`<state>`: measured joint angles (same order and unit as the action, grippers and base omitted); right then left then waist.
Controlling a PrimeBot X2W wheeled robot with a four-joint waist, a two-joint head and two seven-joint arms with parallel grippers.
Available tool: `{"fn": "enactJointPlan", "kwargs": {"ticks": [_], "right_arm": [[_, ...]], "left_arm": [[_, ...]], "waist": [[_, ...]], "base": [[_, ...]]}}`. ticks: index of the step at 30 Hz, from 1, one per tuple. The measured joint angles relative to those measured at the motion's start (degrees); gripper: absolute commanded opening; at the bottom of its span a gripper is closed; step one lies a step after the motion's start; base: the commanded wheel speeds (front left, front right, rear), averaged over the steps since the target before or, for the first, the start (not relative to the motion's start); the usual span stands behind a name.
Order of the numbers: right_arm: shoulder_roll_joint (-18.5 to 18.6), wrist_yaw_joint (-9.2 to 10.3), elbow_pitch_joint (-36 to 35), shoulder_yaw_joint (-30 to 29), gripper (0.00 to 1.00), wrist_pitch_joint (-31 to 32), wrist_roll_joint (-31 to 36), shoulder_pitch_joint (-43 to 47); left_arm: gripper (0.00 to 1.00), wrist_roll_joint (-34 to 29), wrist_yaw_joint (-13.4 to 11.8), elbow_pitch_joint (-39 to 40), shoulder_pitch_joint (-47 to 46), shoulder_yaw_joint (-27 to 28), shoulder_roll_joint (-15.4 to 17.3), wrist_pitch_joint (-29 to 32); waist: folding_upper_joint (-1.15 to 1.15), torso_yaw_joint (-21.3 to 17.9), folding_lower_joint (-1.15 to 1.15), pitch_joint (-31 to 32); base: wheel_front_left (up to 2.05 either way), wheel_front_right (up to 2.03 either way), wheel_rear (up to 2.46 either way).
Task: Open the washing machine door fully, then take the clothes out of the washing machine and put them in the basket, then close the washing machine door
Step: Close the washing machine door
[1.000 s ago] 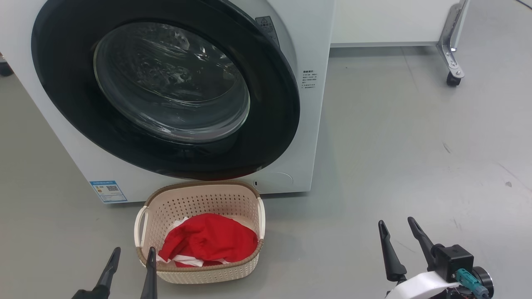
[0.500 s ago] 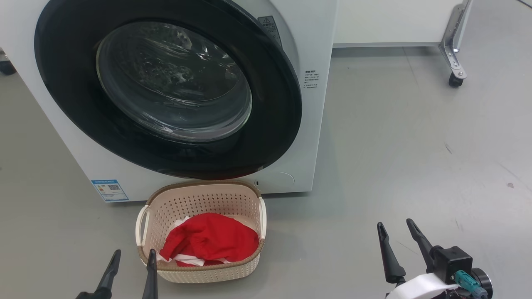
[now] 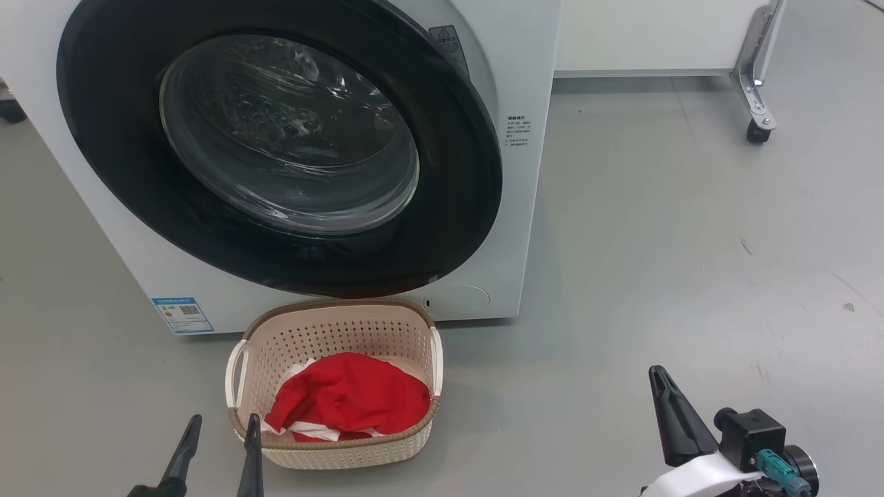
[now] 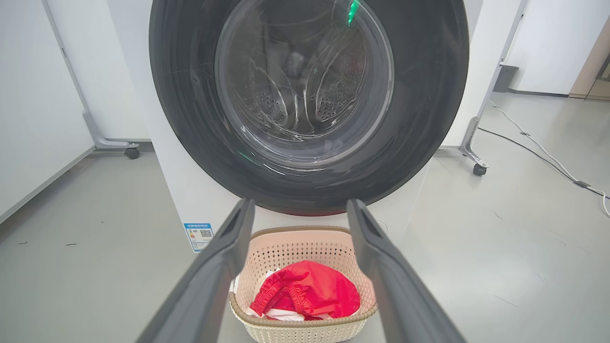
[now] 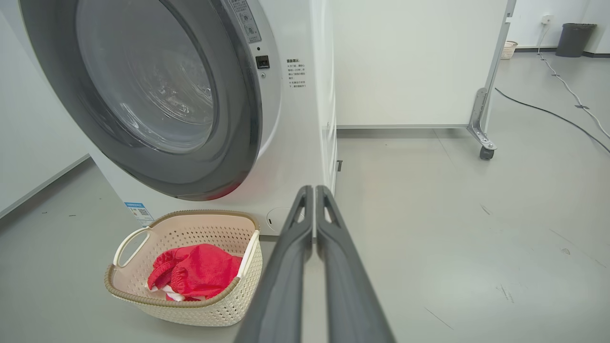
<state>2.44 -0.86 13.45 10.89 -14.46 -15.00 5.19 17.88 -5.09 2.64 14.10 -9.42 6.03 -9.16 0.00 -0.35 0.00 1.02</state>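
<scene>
The washing machine [image 3: 528, 207] stands white at the upper left. Its door [image 3: 463, 207], black-rimmed with a glass bowl, lies across the drum opening; whether it is latched I cannot tell. On the floor in front of the machine sits the cream basket [image 3: 331, 308], holding the red and white clothes [image 3: 352, 395]. My left gripper [image 3: 224, 418] hovers open and empty at the basket's near left corner, and the left wrist view looks between its fingers [image 4: 224, 247] at the clothes [image 4: 310, 293]. My right gripper [image 3: 656, 373] is shut on nothing over bare floor to the right, its fingers [image 5: 298, 224] pressed together.
A white panel on a metal leg with a castor [image 3: 757, 131] stands behind and to the right of the machine. A cable [image 5: 548, 112] runs across the grey floor at the far right, near a dark bin [image 5: 574, 38]. Open floor stretches to the right of the basket.
My right gripper has shut; its two fingers were spread apart and are now together. The left gripper, basket and door are unchanged.
</scene>
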Motion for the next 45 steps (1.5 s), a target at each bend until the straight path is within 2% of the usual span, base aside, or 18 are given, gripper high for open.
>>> {"fn": "enactJointPlan", "kwargs": {"ticks": [9,11,20,26,45], "right_arm": [[0.42,-0.71,-0.12,0.44,0.00,0.00,0.36,-0.53],[0.99,-1.57,-0.15,0.96,0.00,0.00,0.62,-1.92],[0.94,-2.72,-0.12,2.90,0.00,0.03,1.05,-7.63],[1.04,-3.77,0.07,4.32,0.00,1.14,1.75,-13.58],[3.64,-5.10,2.29,3.90,0.00,4.67,3.12,-33.85]], "left_arm": [[1.00,-0.20,0.00,0.09,-0.19,-0.66,-0.03,0.00],[1.00,-0.34,0.00,0.20,-0.59,-1.02,-0.10,0.00],[1.00,-0.43,0.01,1.04,-2.66,-1.78,-0.29,0.00],[1.00,-1.36,0.02,1.96,-4.73,-2.29,-0.74,-0.49],[1.00,-1.78,1.33,1.60,-13.10,-5.21,-1.82,-2.24]], "waist": [[0.00,0.24,0.00,-0.60],[0.00,0.67,0.00,-1.08],[0.00,2.25,0.00,-3.16],[0.00,3.83,0.00,-5.58],[0.00,11.14,0.00,-15.26]], "base": [[0.00,0.00,0.00],[0.00,0.00,0.00],[0.00,0.00,0.00],[0.00,0.00,0.00],[0.00,0.00,0.00]]}}
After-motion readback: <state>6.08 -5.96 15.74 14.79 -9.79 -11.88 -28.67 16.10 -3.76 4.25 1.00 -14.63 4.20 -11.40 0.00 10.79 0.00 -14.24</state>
